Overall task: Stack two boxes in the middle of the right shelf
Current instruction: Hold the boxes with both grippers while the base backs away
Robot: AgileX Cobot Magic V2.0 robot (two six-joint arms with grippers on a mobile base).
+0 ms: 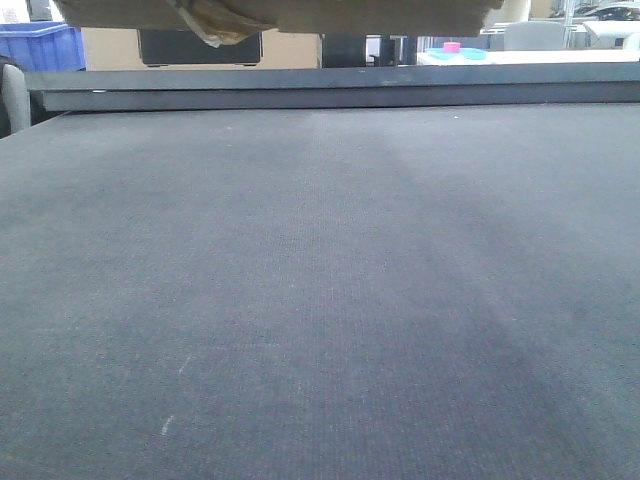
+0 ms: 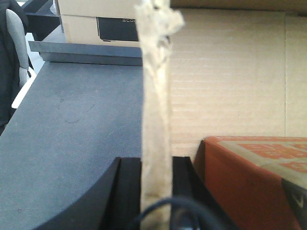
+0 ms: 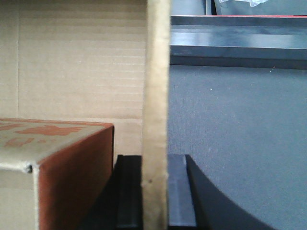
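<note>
Your left gripper (image 2: 156,167) is clamped on 1 wall edge of the cardboard box (image 2: 225,72), and your right gripper (image 3: 154,165) on the opp. wall. In the front view the box is up top, underside only, the rest cut off. The grey table (image 1: 320,300) lies open below it, up to the far rail (image 1: 330,88). Torn tape (image 2: 158,24) tops the left wall. An orange carton (image 2: 254,182) sits inside; print too blurred to read.

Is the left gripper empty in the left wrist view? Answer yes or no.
No: the left gripper sits shut on the upright tan cardboard box flap with torn yellowish tape.
</note>
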